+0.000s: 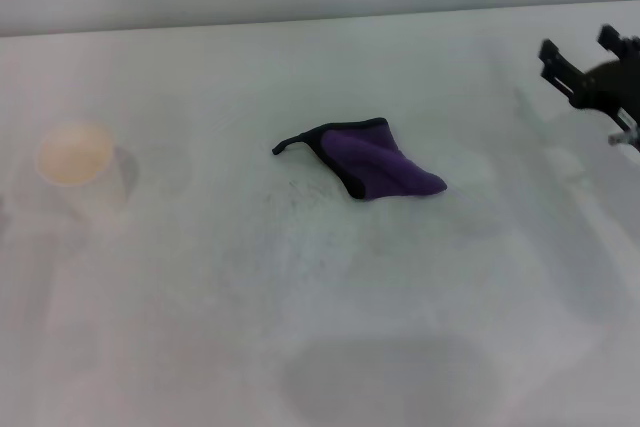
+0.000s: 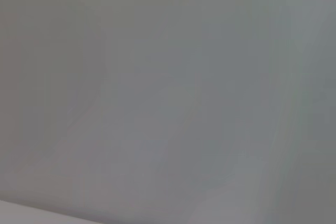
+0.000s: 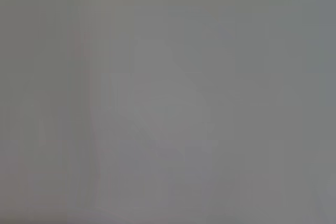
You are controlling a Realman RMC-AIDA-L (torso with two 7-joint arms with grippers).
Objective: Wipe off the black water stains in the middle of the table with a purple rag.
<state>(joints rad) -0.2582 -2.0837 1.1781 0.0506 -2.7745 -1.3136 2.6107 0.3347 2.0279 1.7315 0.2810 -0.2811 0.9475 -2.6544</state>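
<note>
The purple rag [image 1: 378, 161] lies crumpled in the middle of the white table [image 1: 320, 327], its black pointed corner sticking out to the left. No solid black blot shows; only a faint grey speckled smudge [image 1: 300, 197] lies beside the rag. My right gripper [image 1: 578, 52] hangs at the far right edge of the head view, above the table and well away from the rag, with its two black fingers spread apart and empty. My left gripper is out of view. Both wrist views show only plain grey surface.
A white paper cup [image 1: 75, 162] stands at the left of the table. The table's far edge runs along the top of the head view.
</note>
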